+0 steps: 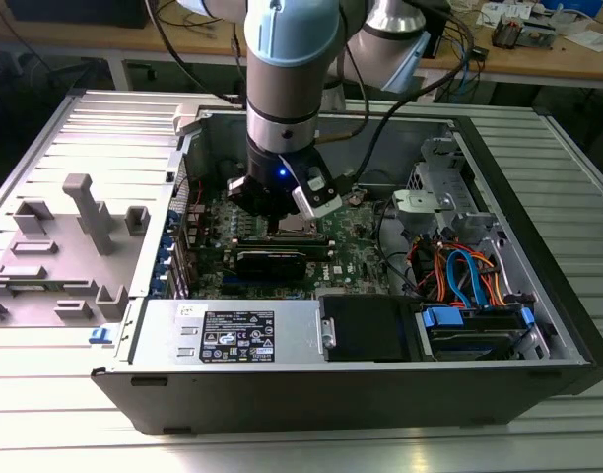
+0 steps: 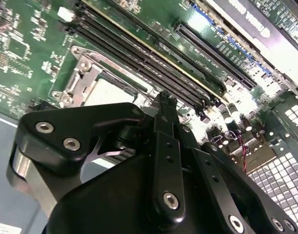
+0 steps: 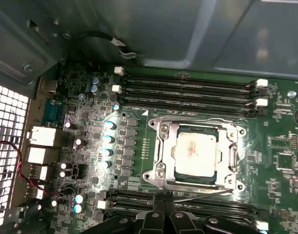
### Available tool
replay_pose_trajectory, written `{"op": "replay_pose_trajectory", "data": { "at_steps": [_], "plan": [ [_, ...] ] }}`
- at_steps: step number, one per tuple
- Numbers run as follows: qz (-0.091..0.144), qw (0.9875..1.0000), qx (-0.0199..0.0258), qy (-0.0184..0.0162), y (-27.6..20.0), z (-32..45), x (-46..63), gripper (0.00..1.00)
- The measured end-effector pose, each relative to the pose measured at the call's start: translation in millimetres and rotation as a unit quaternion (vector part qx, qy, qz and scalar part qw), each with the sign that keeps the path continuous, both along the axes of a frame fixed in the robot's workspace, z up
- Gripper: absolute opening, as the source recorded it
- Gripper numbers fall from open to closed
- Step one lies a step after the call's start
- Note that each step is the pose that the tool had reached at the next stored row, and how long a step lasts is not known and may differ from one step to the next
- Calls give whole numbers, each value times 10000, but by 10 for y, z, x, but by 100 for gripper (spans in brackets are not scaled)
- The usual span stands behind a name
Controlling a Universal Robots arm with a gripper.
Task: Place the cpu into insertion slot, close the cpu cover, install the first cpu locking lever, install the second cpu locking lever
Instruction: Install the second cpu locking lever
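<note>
The cpu (image 3: 195, 155), with its grey-tan top, lies in the insertion slot (image 3: 158, 174) on the green board. The silver cpu cover (image 3: 163, 132) lies flat around it, so the chip shows through the window. A thin wire locking lever (image 3: 202, 195) runs along the socket edge nearest my gripper (image 3: 162, 201). My fingers are shut together, with their tips right at that lever's end. In the second wrist view the shut gripper (image 2: 166, 98) points down beside the cpu (image 2: 107, 92). In the exterior view the gripper (image 1: 280, 212) hangs inside the open computer case, just over the socket (image 1: 296, 229).
Long black memory slots (image 3: 188, 90) flank the socket on two sides. The grey case wall (image 3: 197, 29) rises behind the board. A power supply (image 1: 233, 330), a black box (image 1: 366, 325) and a drive bay with coloured cables (image 1: 469, 276) fill the case front. Grey fixtures (image 1: 85, 217) stand at the exterior view's left.
</note>
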State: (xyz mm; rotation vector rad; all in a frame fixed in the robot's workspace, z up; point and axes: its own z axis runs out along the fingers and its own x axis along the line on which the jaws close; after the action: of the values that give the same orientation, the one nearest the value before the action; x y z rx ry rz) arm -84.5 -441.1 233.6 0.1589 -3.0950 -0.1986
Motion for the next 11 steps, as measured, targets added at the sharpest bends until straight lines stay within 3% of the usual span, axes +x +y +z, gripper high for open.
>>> {"op": "replay_pose_trajectory", "data": {
  "at_steps": [6, 11],
  "plan": [
    [0, 10000, 1, 1, 0, -123, -43, 11],
    [-1, 10000, 10, -8, 2, -142, -45, 11]
  ]
}}
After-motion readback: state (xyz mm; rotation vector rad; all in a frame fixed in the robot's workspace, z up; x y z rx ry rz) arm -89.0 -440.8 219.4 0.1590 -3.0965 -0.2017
